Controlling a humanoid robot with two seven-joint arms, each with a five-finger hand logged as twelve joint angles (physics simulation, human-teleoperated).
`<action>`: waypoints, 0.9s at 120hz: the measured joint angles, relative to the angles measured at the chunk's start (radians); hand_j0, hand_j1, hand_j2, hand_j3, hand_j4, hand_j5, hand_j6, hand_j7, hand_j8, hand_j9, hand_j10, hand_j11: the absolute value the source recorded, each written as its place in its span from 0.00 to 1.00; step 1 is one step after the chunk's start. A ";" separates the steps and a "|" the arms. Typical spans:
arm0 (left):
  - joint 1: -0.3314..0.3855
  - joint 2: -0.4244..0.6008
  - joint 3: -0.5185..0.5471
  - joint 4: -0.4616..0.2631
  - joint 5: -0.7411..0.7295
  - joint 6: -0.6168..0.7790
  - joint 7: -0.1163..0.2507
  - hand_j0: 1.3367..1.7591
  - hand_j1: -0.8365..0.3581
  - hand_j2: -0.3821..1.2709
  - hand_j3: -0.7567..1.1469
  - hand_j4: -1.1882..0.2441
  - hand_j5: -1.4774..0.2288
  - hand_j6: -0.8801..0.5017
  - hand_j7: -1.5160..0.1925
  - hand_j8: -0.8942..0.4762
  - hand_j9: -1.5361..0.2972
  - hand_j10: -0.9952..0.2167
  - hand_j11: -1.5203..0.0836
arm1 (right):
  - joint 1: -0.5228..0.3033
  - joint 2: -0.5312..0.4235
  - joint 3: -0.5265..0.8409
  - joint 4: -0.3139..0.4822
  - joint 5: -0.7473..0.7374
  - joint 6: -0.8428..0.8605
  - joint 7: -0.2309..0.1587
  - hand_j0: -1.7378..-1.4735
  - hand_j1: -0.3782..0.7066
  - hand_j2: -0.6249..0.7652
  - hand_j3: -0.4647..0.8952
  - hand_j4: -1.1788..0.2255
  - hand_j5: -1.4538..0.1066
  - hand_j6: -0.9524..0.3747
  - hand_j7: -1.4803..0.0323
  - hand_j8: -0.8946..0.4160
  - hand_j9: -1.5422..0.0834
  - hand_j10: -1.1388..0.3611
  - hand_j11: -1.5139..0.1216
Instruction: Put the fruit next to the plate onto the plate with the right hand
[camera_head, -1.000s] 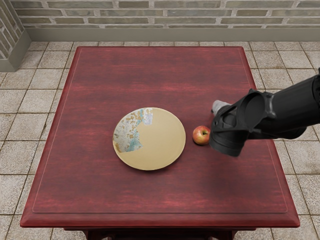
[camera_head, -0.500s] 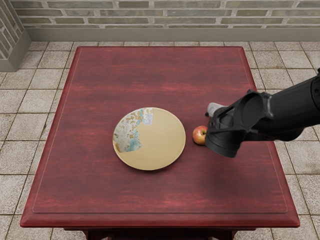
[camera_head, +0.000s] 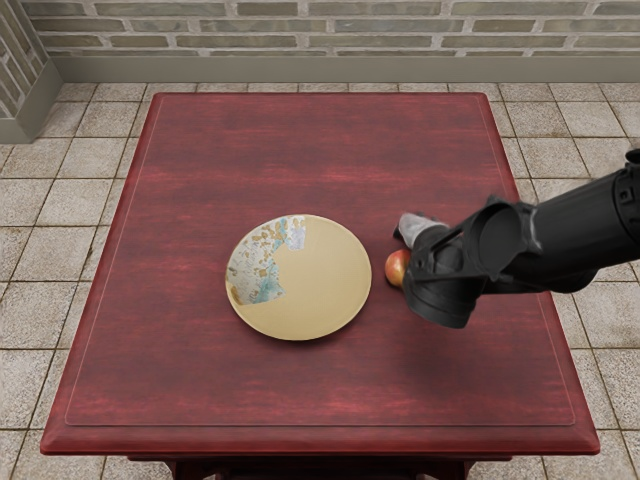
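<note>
The apple sits on the table beside the plate, half hidden under the right hand; whether it is gripped, I cannot tell; lifting and placing are left.

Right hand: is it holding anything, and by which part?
Cannot tell: the right hand covers one side of the apple beside the plate, hiding any hold.

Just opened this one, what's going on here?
The right robot hand is at the small red-and-yellow apple and hides part of it. The apple sits on the dark red wooden table, just right of the round tan plate, not yet on it. Whether it is grasped cannot be told.
</note>
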 joint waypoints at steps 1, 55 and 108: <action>0.000 0.000 0.000 0.000 0.000 0.000 0.000 0.76 0.75 0.26 0.40 0.66 0.68 0.46 0.70 0.47 0.67 0.62 0.75 | -0.001 0.000 0.001 0.000 0.000 0.000 0.000 0.30 0.34 0.30 0.48 0.87 0.34 0.94 0.18 0.90 0.20 0.81 0.29; 0.000 0.000 0.000 0.000 0.000 0.000 0.000 0.76 0.75 0.26 0.40 0.66 0.68 0.46 0.70 0.47 0.67 0.62 0.75 | 0.041 0.000 0.043 0.035 0.007 0.012 0.005 0.30 0.40 0.39 0.34 0.63 0.60 0.53 0.59 0.50 0.59 0.57 0.59; 0.000 0.000 0.002 0.000 -0.001 0.000 0.001 0.76 0.75 0.26 0.40 0.66 0.68 0.46 0.70 0.48 0.67 0.62 0.75 | 0.013 0.001 0.009 -0.014 -0.035 0.024 0.033 0.29 0.52 0.37 0.34 0.49 0.55 0.43 0.50 0.44 0.47 0.45 0.53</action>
